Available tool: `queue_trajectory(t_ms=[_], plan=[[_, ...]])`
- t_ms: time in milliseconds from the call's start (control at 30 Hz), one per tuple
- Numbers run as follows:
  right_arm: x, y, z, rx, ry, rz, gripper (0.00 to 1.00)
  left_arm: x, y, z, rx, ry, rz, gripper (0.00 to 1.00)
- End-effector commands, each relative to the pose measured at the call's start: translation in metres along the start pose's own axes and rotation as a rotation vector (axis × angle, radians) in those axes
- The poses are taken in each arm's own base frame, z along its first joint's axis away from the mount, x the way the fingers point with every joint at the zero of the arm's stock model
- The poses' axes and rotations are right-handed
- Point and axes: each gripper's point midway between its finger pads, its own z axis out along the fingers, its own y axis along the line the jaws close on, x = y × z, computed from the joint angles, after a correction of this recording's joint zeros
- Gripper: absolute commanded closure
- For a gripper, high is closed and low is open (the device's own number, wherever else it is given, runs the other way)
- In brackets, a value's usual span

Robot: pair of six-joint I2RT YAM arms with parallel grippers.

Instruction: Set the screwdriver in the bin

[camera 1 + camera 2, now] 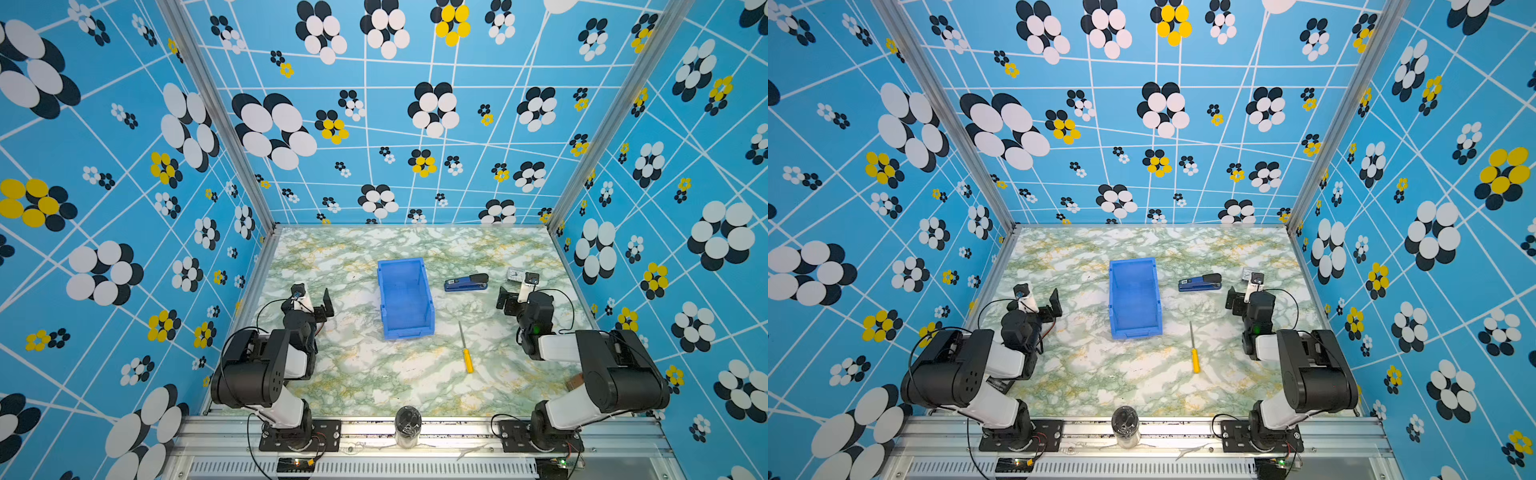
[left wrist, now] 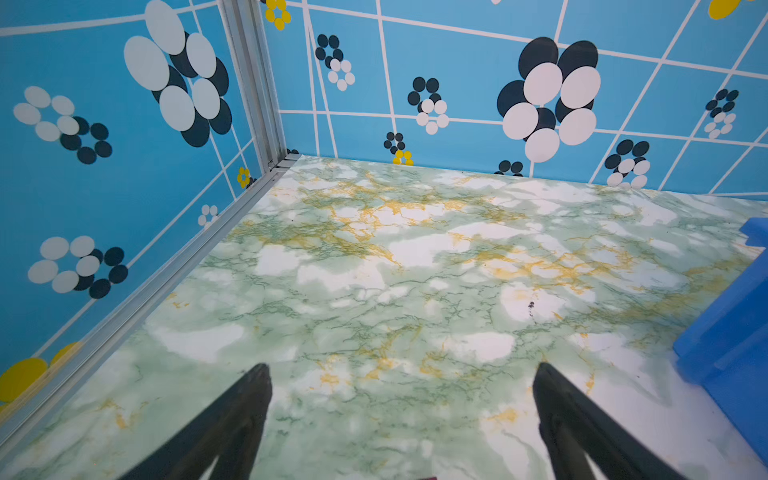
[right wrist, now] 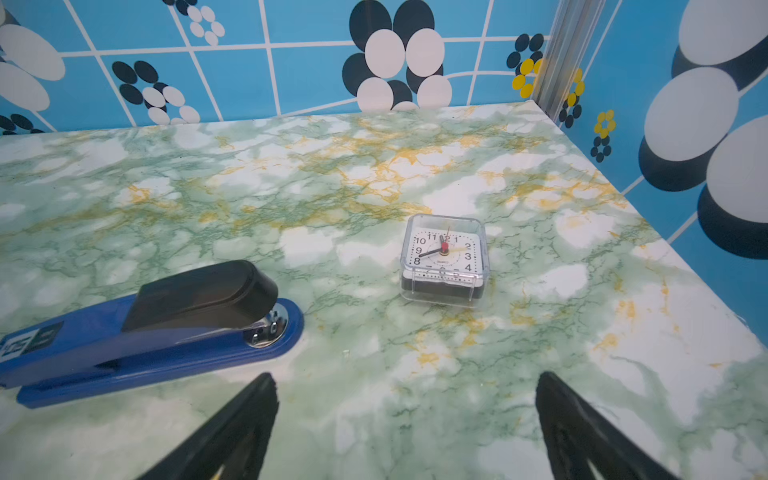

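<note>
The right claw [image 3: 406,376] has its two black fingers spread wide, with only bare tabletop between them. In both top views it sits at the right of the table [image 1: 374,374], just above mid-height of the marbled surface. The right wrist view shows a small square clock [image 3: 444,259] in a clear case ahead of it. A blue-and-black stapler [image 3: 145,324] lies off to one side. Both rest on the table, apart from each other and clear of the fingers. In both top views the stapler lies between the claw and the bin.

The left claw [image 2: 401,370] is also spread and grips nothing, over bare green-and-white marbled surface. In both top views it sits at the left of the table, level with the bin's middle. A blue corner of the bin shows at the edge of the left wrist view.

The bin [image 1: 405,297] stands open-topped in the centre of the table, its long sides running up the frame and its blue floor showing.

The screwdriver [image 1: 464,347] lies flat on the table outside the bin, to the lower right of it in both top views. It is near the bin's lower right corner but not touching it. Its thin shaft points up the frame and its yellow handle points toward the bottom. It is well apart from both claws.
</note>
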Motion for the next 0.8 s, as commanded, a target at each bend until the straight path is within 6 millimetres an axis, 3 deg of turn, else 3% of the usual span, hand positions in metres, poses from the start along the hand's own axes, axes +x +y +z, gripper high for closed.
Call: queue_trajectory(t_ms=[0, 600, 767], plan=[[-0.0071, 0.0033, 0.0025, -0.011, -0.012, -0.008, 0.01, 0.0033, 0.0039, -0.0028, -0.018, -0.001, -0.010, 0.01], [-0.0067, 0.0036, 0.0022, -0.012, -0.012, -0.004, 0.01, 0.0034, 0.0043, -0.0047, -0.019, -0.011, -0.012, 0.01], [-0.0073, 0.0036, 0.0024, -0.011, -0.013, -0.004, 0.01, 0.0033, 0.0135, -0.0060, -0.072, -0.014, -0.033, 0.01]])
